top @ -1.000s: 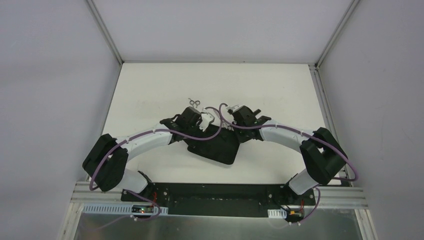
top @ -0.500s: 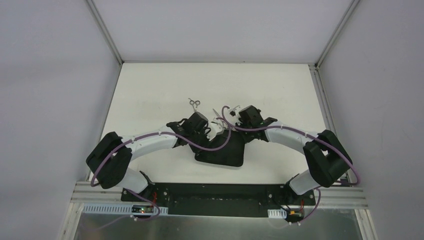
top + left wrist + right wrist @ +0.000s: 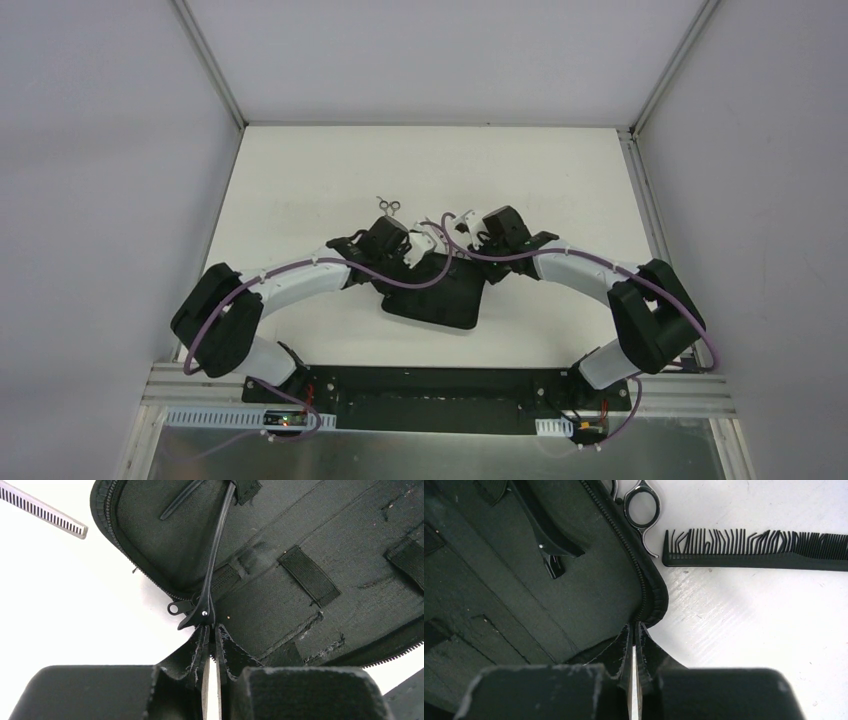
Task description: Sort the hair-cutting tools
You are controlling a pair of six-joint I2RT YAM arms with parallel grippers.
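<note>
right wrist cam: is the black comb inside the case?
No, the black comb lies on the table outside the open case.

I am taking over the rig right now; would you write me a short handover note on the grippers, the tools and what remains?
Left gripper: shut, tips at the tail of the black clip; I cannot tell whether it pinches it.
Right gripper: shut, at the rim of the open case; grip unclear.
Done: the clip lies inside the case, its far end under an elastic loop.
Left: the black comb and silver scissors lie on the table beside the case. A spare loop is empty.
</note>
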